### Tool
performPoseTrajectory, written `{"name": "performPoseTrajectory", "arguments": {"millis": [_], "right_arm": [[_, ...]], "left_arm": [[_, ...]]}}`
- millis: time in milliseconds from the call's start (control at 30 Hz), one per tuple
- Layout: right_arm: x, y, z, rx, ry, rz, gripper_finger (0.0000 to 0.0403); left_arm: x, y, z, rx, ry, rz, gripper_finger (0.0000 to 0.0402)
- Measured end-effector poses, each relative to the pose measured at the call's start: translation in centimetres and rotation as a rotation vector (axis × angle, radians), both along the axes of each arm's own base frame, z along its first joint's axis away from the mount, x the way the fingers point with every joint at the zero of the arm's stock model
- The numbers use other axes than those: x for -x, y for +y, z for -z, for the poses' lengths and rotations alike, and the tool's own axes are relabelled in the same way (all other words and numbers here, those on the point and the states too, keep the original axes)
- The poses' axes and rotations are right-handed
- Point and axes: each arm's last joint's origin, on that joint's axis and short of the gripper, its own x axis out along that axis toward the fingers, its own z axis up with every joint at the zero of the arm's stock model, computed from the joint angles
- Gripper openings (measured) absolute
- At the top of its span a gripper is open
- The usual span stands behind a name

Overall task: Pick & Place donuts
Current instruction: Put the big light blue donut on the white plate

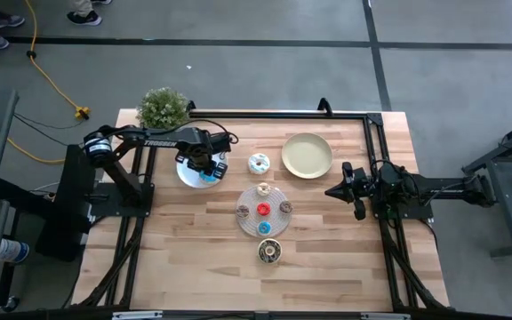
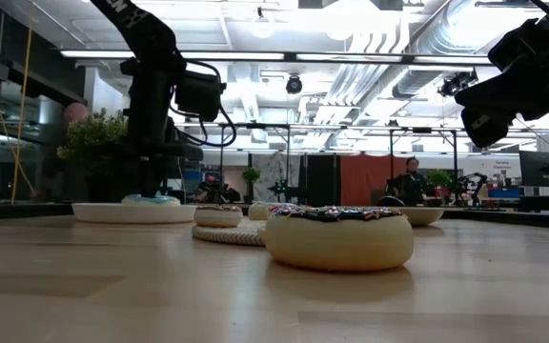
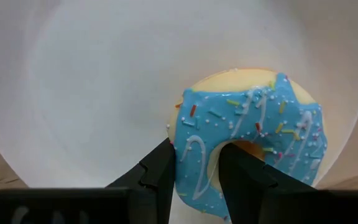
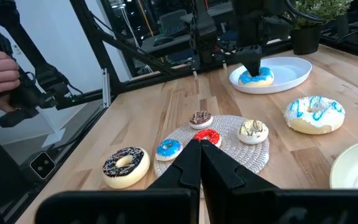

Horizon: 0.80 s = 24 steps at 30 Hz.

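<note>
On the left side of the tabletop point(image 1: 327, 267), the blue-iced donut point(image 3: 247, 140) is pinched through its ring by the left end effector point(image 3: 197, 180), one finger in the hole and one outside. It is held over the white plate point(image 1: 189, 175), touching or nearly touching it, probably so that it can be set down there. Just beside the plate, the white-iced donut point(image 1: 259, 163) lies on bare wood. Five mini donuts are grouped on the round spiral mat point(image 1: 264, 212), and the dark brown donut point(image 1: 269, 252) lies near the front. Farther right is seen the yellow-green plate point(image 1: 307, 155). The right end effector point(image 1: 334, 190) waits at the right edge, its fingers pressed together.
</note>
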Motion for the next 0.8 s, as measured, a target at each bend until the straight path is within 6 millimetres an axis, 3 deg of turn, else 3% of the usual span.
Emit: {"name": "performPoseTrajectory", "arguments": {"millis": [167, 500, 800], "right_arm": [[0.0, 0.0, 0.0, 0.0, 0.0, 0.0, 0.0], [0.0, 0.0, 0.0, 0.0, 0.0, 0.0, 0.0], [0.0, 0.0, 0.0, 0.0, 0.0, 0.0, 0.0]], "left_arm": [[0.0, 0.0, 0.0, 0.001, 0.001, 0.019, 0.0121], [0.03, 0.06, -0.03, -0.024, 0.012, 0.025, 0.0216], [0.02, 0.08, -0.08, -0.029, 0.013, 0.025, 0.0229]]}}
